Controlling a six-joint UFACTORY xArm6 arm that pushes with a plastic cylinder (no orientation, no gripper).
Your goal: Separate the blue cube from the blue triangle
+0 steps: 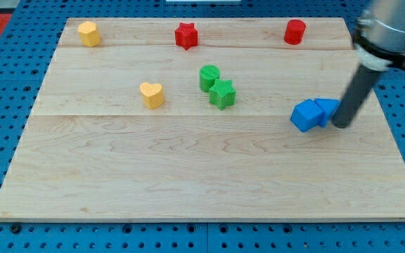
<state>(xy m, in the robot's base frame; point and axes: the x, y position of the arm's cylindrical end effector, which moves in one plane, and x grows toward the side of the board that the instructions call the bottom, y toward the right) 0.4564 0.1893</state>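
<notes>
The blue cube and the blue triangle sit touching each other at the view's right on the wooden board. The cube is on the left and the triangle on the right. My tip rests on the board right against the triangle's right side. The rod partly hides the triangle's right edge.
A green cylinder and a green star touch near the middle. A yellow heart lies to their left. Along the view's top are a yellow hexagon-like block, a red star and a red cylinder.
</notes>
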